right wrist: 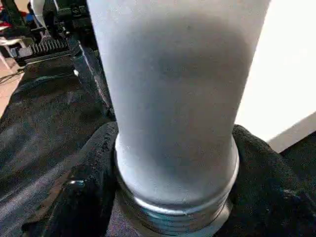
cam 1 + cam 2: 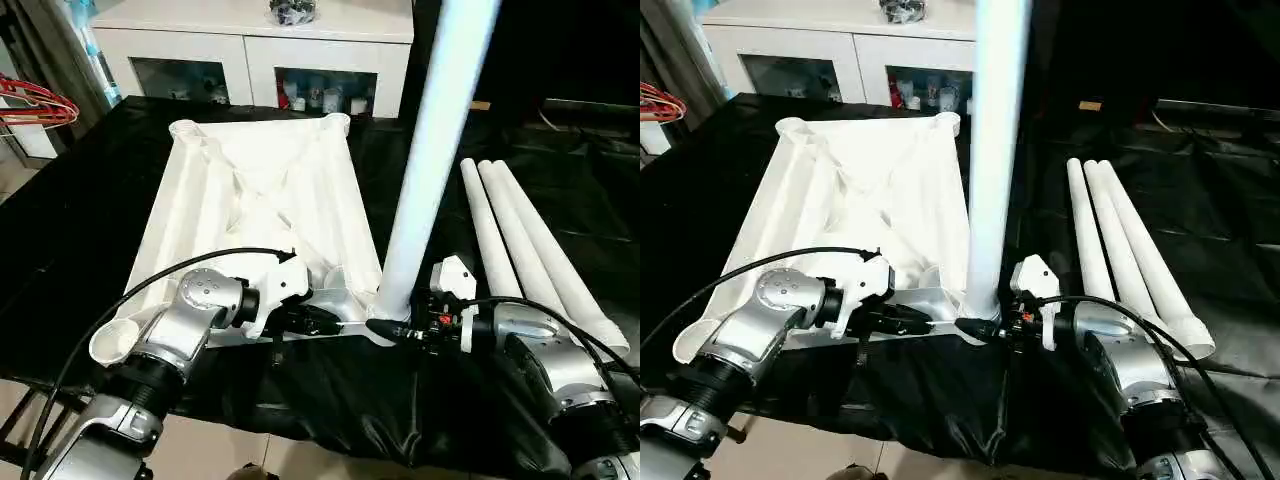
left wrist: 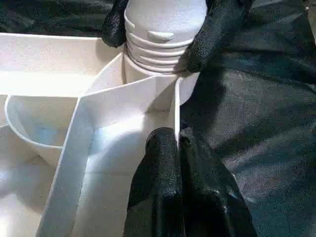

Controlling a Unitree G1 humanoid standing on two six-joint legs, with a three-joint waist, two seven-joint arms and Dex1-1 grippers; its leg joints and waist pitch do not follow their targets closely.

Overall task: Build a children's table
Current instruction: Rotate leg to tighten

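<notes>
Black fingers (image 3: 163, 192) of the left gripper (image 3: 177, 140) pinch the tabletop (image 2: 255, 200) rim beside the corner socket (image 3: 155, 81); right gripper (image 3: 159, 29) clasps the upright leg's (image 2: 435, 150) threaded base there.

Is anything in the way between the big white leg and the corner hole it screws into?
No, nothing visible. The leg, held by the right claw, already stands upright in the corner socket, threads partly showing.

Silver forearms (image 2: 190, 315), white wrist housings (image 2: 452, 277), black cables (image 2: 150, 282).
</notes>
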